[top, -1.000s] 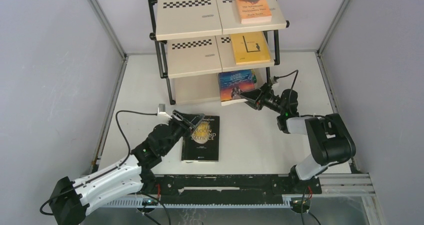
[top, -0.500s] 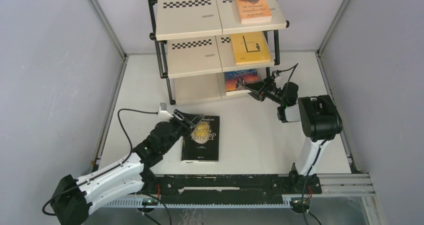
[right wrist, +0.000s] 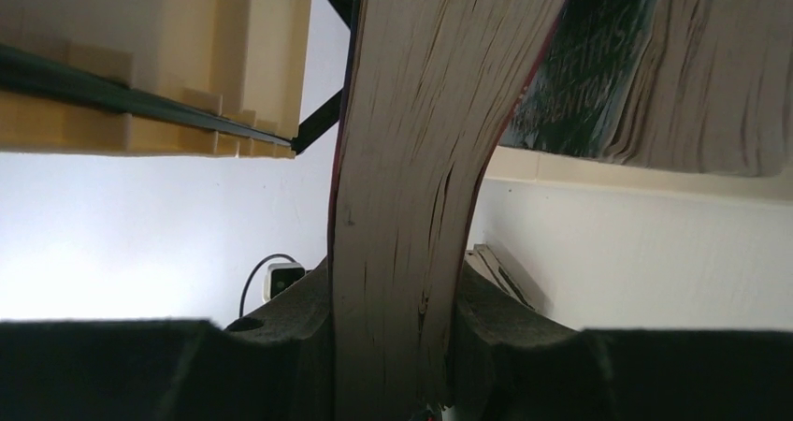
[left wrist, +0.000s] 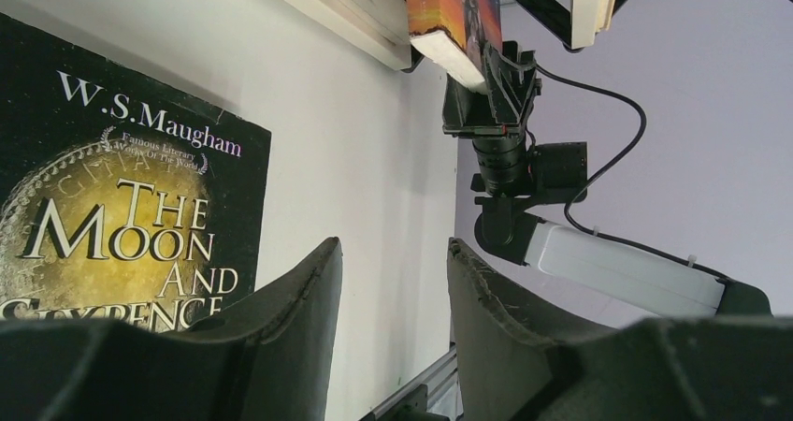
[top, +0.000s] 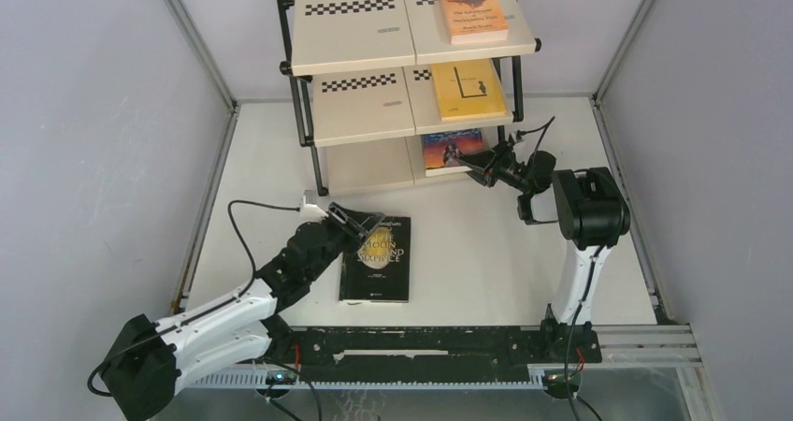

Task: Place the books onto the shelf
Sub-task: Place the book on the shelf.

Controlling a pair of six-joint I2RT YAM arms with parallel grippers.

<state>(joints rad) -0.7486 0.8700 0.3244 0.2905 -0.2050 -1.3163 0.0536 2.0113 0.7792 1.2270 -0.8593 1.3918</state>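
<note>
Left gripper (top: 369, 223): in front of the shelf (top: 351, 28), over the far left corner of the black book (top: 378, 258). Jaws apart, nothing between them. No contact with the cover.

Black book: flat on the table (top: 486, 262), face up, in front of the shelf and apart from it.

Right gripper (top: 465, 164): at the shelf's bottom tier, right half. Jaws clamped on the page edge of the blue book (top: 452, 150).

Blue book: mostly under the middle board, near edge sticking out.

Green book (right wrist: 584, 65): beneath the blue one.

Yellow book (top: 468, 91): flat on the middle tier, right half.

Orange book (top: 472, 11): flat on the top tier, right half.
</note>
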